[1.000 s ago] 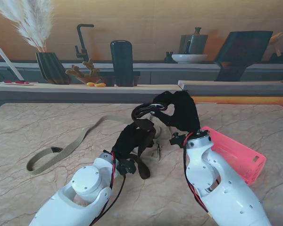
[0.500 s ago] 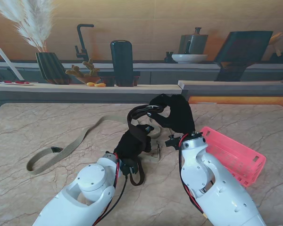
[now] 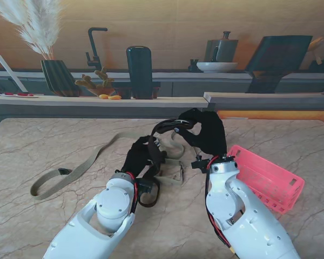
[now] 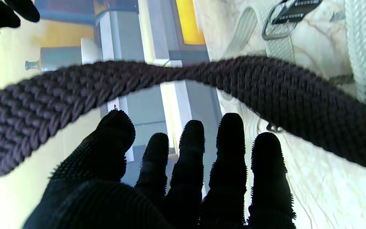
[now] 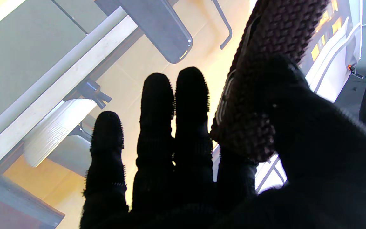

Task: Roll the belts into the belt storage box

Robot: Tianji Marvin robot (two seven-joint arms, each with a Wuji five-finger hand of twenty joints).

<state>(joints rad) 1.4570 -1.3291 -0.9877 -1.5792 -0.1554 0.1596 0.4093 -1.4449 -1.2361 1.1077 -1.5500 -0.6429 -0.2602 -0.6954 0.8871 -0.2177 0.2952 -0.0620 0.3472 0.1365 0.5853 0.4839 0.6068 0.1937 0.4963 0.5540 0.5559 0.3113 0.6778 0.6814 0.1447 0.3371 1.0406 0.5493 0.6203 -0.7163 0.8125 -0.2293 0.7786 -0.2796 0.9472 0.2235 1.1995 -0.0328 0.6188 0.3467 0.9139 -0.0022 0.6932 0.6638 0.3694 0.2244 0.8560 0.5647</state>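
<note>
Left hand [image 3: 139,156] drew back; dark braided belt [image 4: 202,79] arches from right hand [image 3: 208,132]

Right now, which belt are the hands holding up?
The dark braided belt. The right hand pinches it off the table, while the beige belt lies flat on the table.

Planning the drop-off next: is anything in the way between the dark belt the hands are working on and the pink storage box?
Nothing visible. The dark belt hangs from the right robot hand, and the pink box lies just right of it, open marble between. The beige belt lies on the left.
</note>
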